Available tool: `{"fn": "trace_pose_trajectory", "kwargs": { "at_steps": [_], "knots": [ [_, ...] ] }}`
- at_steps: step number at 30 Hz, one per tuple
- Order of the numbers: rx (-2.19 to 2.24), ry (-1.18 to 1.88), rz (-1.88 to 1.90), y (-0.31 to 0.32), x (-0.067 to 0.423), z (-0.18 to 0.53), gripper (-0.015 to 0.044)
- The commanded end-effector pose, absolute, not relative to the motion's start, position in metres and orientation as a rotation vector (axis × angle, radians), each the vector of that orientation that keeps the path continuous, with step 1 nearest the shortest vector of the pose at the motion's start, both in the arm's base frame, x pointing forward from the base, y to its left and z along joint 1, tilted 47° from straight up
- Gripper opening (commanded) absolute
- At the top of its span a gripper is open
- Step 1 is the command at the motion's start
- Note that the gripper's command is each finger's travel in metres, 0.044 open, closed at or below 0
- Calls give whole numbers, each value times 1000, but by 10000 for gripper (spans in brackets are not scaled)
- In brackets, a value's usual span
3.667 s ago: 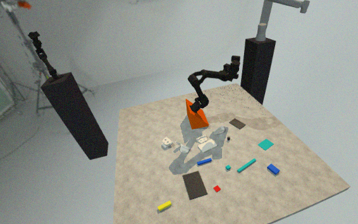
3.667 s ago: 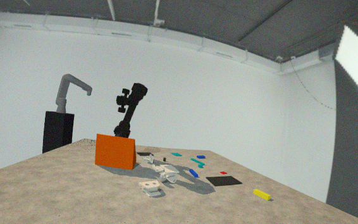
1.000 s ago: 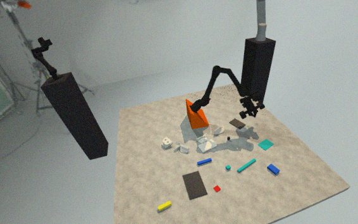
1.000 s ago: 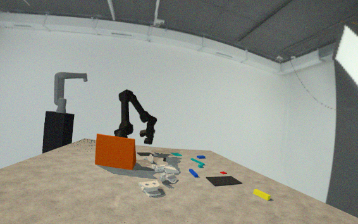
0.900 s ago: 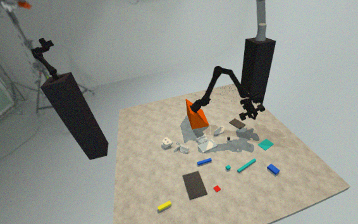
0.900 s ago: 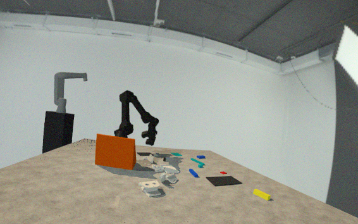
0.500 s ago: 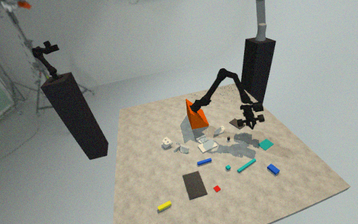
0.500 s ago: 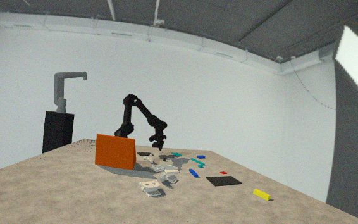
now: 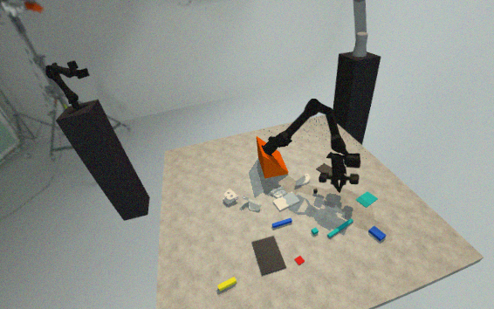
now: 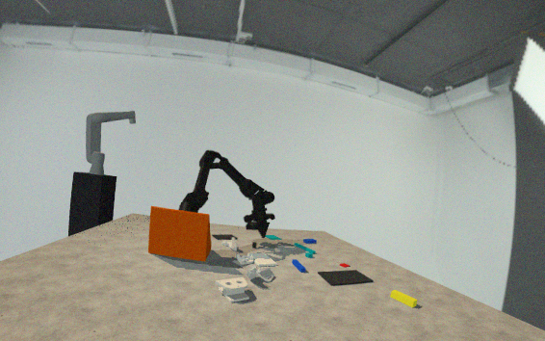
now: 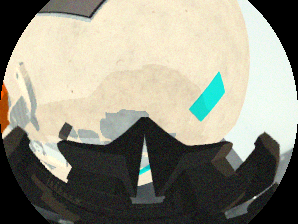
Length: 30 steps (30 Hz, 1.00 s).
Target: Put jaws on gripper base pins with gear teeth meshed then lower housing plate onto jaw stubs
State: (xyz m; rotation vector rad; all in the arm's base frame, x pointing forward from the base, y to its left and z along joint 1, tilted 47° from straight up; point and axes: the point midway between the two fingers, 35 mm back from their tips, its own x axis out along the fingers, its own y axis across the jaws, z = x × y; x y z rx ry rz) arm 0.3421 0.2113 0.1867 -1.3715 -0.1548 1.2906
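My gripper is shut and empty, pointing down above the table, right of the white parts in the top view. A white piece with two dark holes, apparently the housing plate, lies tilted at the far left of the group. One pale curved part, apparently a jaw, lies beside it. Another jaw-like part lies nearest the gripper. Between them, a low white part touches or overlaps a flat white block; which is the gripper base I cannot tell.
An orange wedge stands by the arm's base. A small dark peg and a teal tile lie near the gripper. Blue, teal, red and yellow pieces and a dark mat lie further forward.
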Motion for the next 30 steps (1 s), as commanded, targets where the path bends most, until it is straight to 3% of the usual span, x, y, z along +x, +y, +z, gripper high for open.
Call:
{"fn": "trace_pose_trajectory", "kwargs": {
  "at_steps": [1, 30],
  "knots": [
    [-1342, -48, 1282, 190, 357, 168, 0],
    [-1029, 513, 1180, 42, 399, 64, 0]
  ]
}}
